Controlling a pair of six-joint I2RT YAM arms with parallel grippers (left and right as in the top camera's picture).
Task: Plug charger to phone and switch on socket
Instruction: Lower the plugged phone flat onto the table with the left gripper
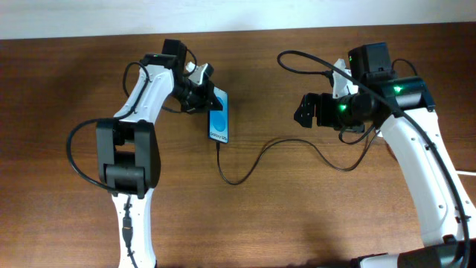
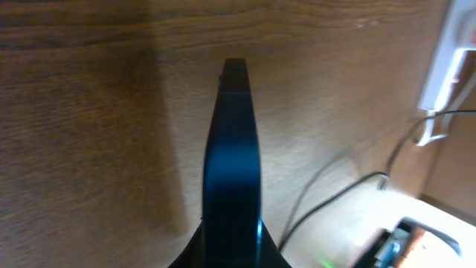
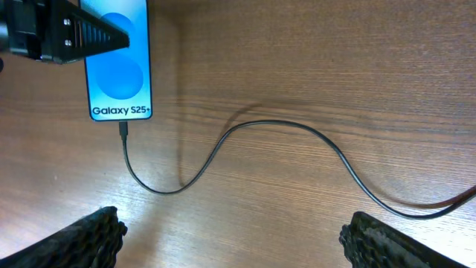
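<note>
The phone (image 1: 219, 119) is held above the table with its blue screen up. It also shows in the right wrist view (image 3: 119, 67) with "Galaxy S25+" text. My left gripper (image 1: 199, 93) is shut on the phone's upper end; the left wrist view shows the phone (image 2: 232, 156) edge-on between the fingers. The black charger cable (image 1: 256, 160) has its plug tip (image 3: 123, 129) at the phone's bottom edge, seemingly inserted, and snakes right (image 3: 297, 130). My right gripper (image 1: 303, 110) hangs wide open and empty (image 3: 245, 238) above the cable. The white socket (image 2: 450, 63) shows only at the left wrist view's right edge.
The brown wooden table (image 1: 297, 223) carries only the cable in the middle. In the overhead view the right arm (image 1: 416, 149) covers the area where the cable ends. A pale wall edge (image 1: 74, 18) runs along the table's far side.
</note>
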